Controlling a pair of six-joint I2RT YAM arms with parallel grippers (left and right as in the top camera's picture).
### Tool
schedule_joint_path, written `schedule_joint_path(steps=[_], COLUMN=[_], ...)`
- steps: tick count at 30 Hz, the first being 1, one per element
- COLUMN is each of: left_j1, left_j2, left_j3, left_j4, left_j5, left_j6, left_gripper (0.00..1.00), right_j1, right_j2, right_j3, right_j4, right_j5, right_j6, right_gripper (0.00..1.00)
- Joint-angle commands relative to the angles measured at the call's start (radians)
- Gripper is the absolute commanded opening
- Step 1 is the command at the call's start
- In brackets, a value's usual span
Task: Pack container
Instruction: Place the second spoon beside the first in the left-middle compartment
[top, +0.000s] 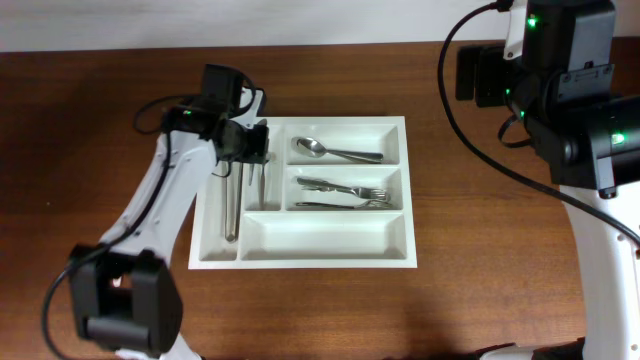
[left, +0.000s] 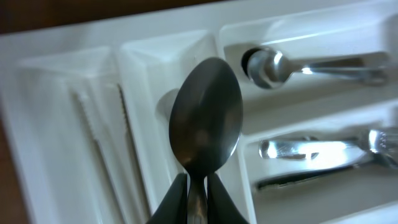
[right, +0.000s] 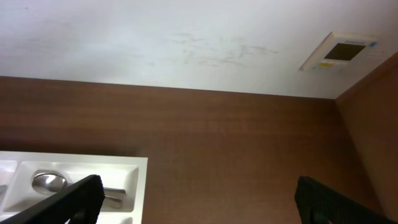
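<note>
The container is a white five-compartment cutlery tray in the middle of the brown table. My left gripper hovers over its two narrow upright compartments at the left end. In the left wrist view the left gripper is shut on the neck of a metal spoon, whose bowl hangs above the second narrow compartment. Knives lie in the outermost narrow compartment. My right gripper is open and holds nothing, off to the right of the tray's corner.
A spoon lies in the top wide compartment and forks in the middle one. The bottom wide compartment holds nothing. The right arm stands over the table's far right corner. A wall panel shows beyond the table.
</note>
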Motion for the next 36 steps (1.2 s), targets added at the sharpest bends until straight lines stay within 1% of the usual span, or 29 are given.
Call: schedule_joint_path(steps=[1, 4, 5, 8, 10, 13, 15, 18, 20, 21, 22, 23, 24, 26, 29, 31, 32, 34, 36], left_j1=[-0.016, -0.023, -0.023, -0.022, -0.022, -0.017, -0.009, 0.013, 0.037, 0.050, 0.061, 0.074, 0.086, 0.113, 0.156, 0.186, 0.204, 0.238, 0.277], left_j2=[0.072, 0.090, 0.093, 0.093, 0.093, 0.088, 0.076, 0.046, 0.020, 0.006, -0.006, -0.021, -0.033, -0.063, -0.080, -0.080, -0.079, -0.079, -0.079], left_j3=[0.002, 0.002, 0.002, 0.002, 0.003, 0.025, 0.061, 0.155, 0.239, 0.278, 0.309, 0.338, 0.354, 0.364, 0.364, 0.362, 0.357, 0.346, 0.344], left_j4=[0.040, 0.060, 0.062, 0.064, 0.064, 0.046, 0.012, -0.082, -0.165, -0.210, -0.248, -0.287, -0.317, -0.371, -0.471, -0.539, -0.569, -0.592, -0.591], left_j5=[0.003, 0.000, 0.000, 0.000, -0.001, 0.000, -0.002, -0.014, -0.029, -0.038, -0.038, -0.038, -0.039, -0.083, -0.209, -0.288, -0.322, -0.354, -0.348], left_j6=[-0.045, -0.045, -0.045, -0.045, -0.044, -0.041, -0.029, -0.010, -0.009, 0.006, 0.034, 0.072, 0.108, 0.149, 0.149, 0.155, 0.188, 0.238, 0.270], left_gripper=[0.02, 0.03, 0.06, 0.29, 0.31, 0.31, 0.31, 0.32, 0.39, 0.46, 0.56, 0.63, 0.68, 0.71, 0.73, 0.77, 0.78, 0.79, 0.80], right_j1=[-0.006, -0.006, -0.006, -0.006, -0.006, -0.006, -0.006, -0.006, -0.006, -0.006, -0.006, -0.006, -0.006, -0.006, -0.006, -0.006, -0.006, -0.006, -0.006], right_j2=[0.001, 0.001, 0.001, 0.001, 0.001, 0.001, 0.001, 0.001, 0.001, 0.001, 0.001, 0.001, 0.001, 0.001, 0.001, 0.001, 0.001, 0.001, 0.001], right_j3=[0.008, 0.008, 0.008, 0.008, 0.008, 0.008, 0.008, 0.008, 0.008, 0.008, 0.008, 0.008, 0.008, 0.008, 0.008, 0.008, 0.008, 0.008, 0.008], right_j4=[0.002, 0.002, 0.002, 0.003, 0.002, 0.003, 0.002, 0.002, 0.002, 0.002, 0.002, 0.003, 0.002, 0.003, 0.003, 0.003, 0.002, 0.002, 0.002], right_j5=[0.013, 0.013, 0.013, 0.013, 0.013, 0.013, 0.013, 0.013, 0.013, 0.013, 0.013, 0.013, 0.013, 0.013, 0.013, 0.013, 0.013, 0.013, 0.013], right_j6=[0.012, 0.012, 0.012, 0.012, 0.012, 0.012, 0.012, 0.012, 0.012, 0.012, 0.012, 0.012, 0.012, 0.012, 0.012, 0.012, 0.012, 0.012, 0.012], right_gripper=[0.99, 0.98, 0.99, 0.99, 0.99, 0.99, 0.99, 0.99, 0.99, 0.99, 0.99, 0.99, 0.99, 0.99, 0.99, 0.99, 0.99, 0.99, 0.99])
